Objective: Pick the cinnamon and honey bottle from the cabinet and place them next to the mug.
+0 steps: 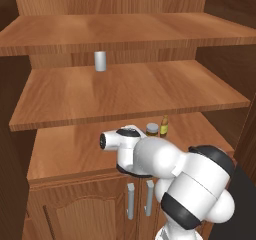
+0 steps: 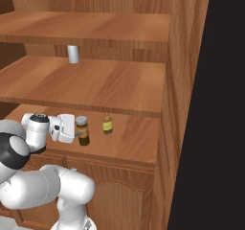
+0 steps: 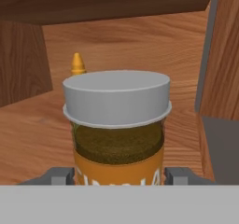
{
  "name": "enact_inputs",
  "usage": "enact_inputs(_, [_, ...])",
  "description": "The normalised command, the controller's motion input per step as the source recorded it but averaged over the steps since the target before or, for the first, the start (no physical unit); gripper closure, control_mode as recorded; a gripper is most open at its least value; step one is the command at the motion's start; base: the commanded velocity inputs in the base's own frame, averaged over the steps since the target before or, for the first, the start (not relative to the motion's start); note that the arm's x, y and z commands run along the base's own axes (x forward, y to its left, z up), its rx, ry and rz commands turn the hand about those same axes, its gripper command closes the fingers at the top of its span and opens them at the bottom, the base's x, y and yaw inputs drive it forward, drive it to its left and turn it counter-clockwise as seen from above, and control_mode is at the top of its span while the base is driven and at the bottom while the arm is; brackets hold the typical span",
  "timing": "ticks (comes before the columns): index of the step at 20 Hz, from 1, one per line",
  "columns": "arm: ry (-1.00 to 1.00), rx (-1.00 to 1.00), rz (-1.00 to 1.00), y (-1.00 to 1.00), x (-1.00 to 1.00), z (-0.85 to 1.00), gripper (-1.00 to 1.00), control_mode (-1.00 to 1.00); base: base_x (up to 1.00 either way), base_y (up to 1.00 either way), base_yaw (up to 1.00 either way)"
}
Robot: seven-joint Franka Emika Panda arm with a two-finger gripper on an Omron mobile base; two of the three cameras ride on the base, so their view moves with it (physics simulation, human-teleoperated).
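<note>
You have the cabinet [image 1: 125, 91] in front of you, its open shelves stacked one above another and its lower double doors with bar handles [image 1: 131, 201] at 6 o'clock in the left base view. The arm [image 2: 43, 186] reaches in over the lowest shelf [image 2: 134, 143]. On the middle shelf, at about 11 o'clock from the jar in the right base view, stands a plain grey cylinder [image 2: 72, 54], well apart from everything else. The cinnamon [image 2: 83, 130] stands upright on the lowest shelf, and the gripper [image 2: 79, 132] sits right at it. In the hand view the fingers [image 3: 59, 176] flank the jar at 9 and 3 o'clock, close against its label band; you cannot tell whether they are clenched on it or only beside it. The honey [image 2: 108, 123] stands upright just beside the cinnamon, at 3 o'clock of it in the right base view, not touching.
</note>
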Motion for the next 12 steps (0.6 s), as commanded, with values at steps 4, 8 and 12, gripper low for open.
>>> enact_inputs(4, [0.0, 0.0, 0.0, 0.0, 0.0, 0.0, 1.0, -1.0, 0.0, 0.0, 0.0])
enact_inputs(8, [0.0, 0.0, 0.0, 0.0, 0.0, 0.0, 1.0, -1.0, 0.0, 0.0, 0.0])
enact_inputs(12, [-0.03, 0.0, 0.0, 0.0, -0.08, 0.0, 1.0, -1.0, 0.0, 0.0, 0.0])
